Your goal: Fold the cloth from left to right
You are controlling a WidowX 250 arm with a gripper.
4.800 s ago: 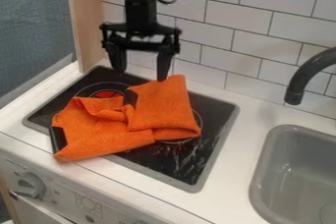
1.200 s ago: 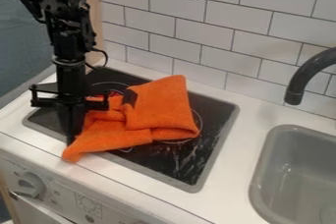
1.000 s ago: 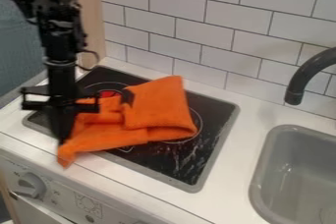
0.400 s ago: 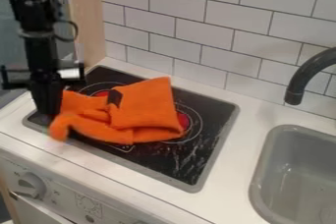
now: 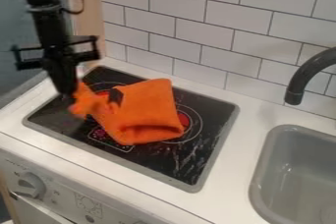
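Note:
The black gripper is above the left part of the cooktop, shut on the left end of the orange cloth. That end is bunched and lifted at the fingertips. The rest of the cloth lies folded over the middle of the cooktop, with a dark patch near its upper left edge and a fold along its lower right side.
Beneath the cloth is the black cooktop with red burner spots, set in a white counter. A grey sink and dark faucet stand at the right. White wall tiles rise behind; a wooden post is at the back left.
The gripper came down from above the cooktop's back to the cloth's left end, closed on it, and moved left, then up and slightly right. The cloth bunched up and its left end lifted.

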